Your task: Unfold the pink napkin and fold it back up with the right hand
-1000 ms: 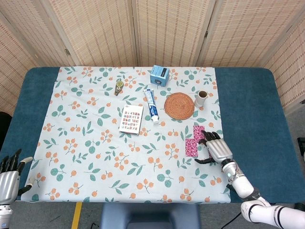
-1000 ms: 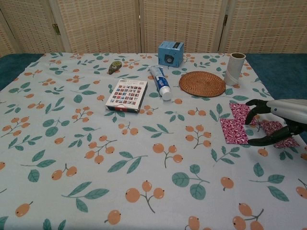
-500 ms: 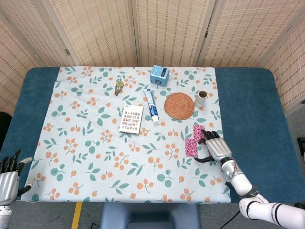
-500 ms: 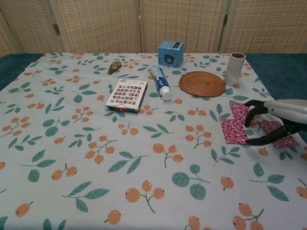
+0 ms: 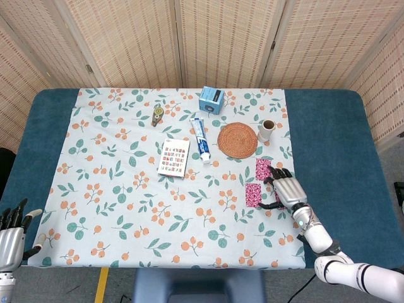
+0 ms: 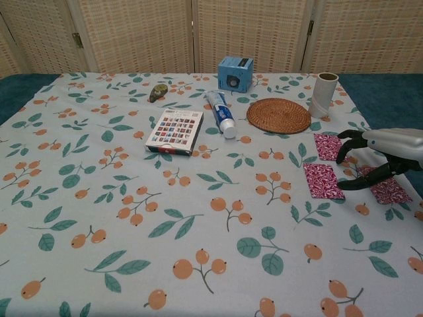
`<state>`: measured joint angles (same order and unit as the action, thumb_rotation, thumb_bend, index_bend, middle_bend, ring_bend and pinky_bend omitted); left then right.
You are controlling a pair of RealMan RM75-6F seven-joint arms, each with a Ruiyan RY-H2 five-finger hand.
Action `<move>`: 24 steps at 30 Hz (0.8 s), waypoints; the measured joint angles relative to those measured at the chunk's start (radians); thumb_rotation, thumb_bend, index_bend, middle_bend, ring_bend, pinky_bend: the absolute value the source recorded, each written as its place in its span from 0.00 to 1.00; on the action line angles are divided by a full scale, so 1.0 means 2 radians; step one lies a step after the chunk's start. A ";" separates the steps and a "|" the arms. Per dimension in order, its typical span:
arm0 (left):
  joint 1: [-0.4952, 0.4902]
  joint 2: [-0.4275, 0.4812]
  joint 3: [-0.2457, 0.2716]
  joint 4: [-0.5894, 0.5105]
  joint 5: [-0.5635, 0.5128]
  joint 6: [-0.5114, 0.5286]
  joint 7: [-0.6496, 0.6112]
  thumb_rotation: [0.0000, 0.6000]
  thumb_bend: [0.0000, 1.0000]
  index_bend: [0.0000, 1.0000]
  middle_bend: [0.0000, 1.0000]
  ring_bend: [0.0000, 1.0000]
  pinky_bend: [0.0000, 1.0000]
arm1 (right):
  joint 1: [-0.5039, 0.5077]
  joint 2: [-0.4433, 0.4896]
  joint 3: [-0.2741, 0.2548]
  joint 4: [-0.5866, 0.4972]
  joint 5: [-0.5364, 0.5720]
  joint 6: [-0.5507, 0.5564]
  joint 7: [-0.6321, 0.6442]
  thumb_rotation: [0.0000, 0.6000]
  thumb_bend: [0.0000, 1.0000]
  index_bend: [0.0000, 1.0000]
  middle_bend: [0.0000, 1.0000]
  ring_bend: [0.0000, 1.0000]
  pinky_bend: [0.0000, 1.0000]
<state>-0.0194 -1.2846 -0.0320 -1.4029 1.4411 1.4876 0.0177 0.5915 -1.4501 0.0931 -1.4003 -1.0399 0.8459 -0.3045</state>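
Three separate pink patterned napkins lie flat on the floral tablecloth at the right, near the cloth's edge. My right hand arches over their middle, palm down; they show at the left, far side and right, with tablecloth between them. Its fingers curve down toward the far napkin and the thumb reaches toward the left one; no cloth is plainly gripped between them. My left hand rests at the table's near left corner with fingers spread, holding nothing.
Beyond the napkins sit a round woven mat and a cardboard tube. Further left are a toothpaste tube, a blue box, a patterned booklet and a small green object.
My right hand has slid toward the far side of the napkins, baring more of the near right one. The left hand has not moved.
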 measured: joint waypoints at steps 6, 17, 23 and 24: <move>-0.001 0.000 -0.001 0.000 0.002 0.000 -0.001 1.00 0.43 0.27 0.04 0.12 0.00 | -0.010 0.012 -0.004 -0.019 -0.009 0.015 0.008 0.45 0.22 0.27 0.03 0.00 0.00; -0.006 0.001 -0.002 -0.007 0.011 0.002 0.002 1.00 0.43 0.27 0.04 0.12 0.00 | -0.038 0.039 -0.010 -0.077 -0.038 0.064 0.028 0.49 0.22 0.27 0.03 0.00 0.00; -0.006 0.003 -0.001 -0.007 0.015 0.006 -0.003 1.00 0.43 0.27 0.04 0.12 0.00 | -0.036 0.024 -0.004 -0.087 -0.004 0.072 -0.011 0.50 0.22 0.27 0.04 0.00 0.00; -0.005 0.004 0.000 -0.006 0.015 0.007 -0.005 1.00 0.43 0.27 0.04 0.12 0.00 | -0.034 0.021 -0.003 -0.087 0.003 0.072 -0.018 0.50 0.22 0.26 0.04 0.00 0.00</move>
<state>-0.0292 -1.2775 -0.0330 -1.4148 1.4709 1.5014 0.0077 0.5238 -1.4077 0.0877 -1.5745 -1.0343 0.9893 -0.3406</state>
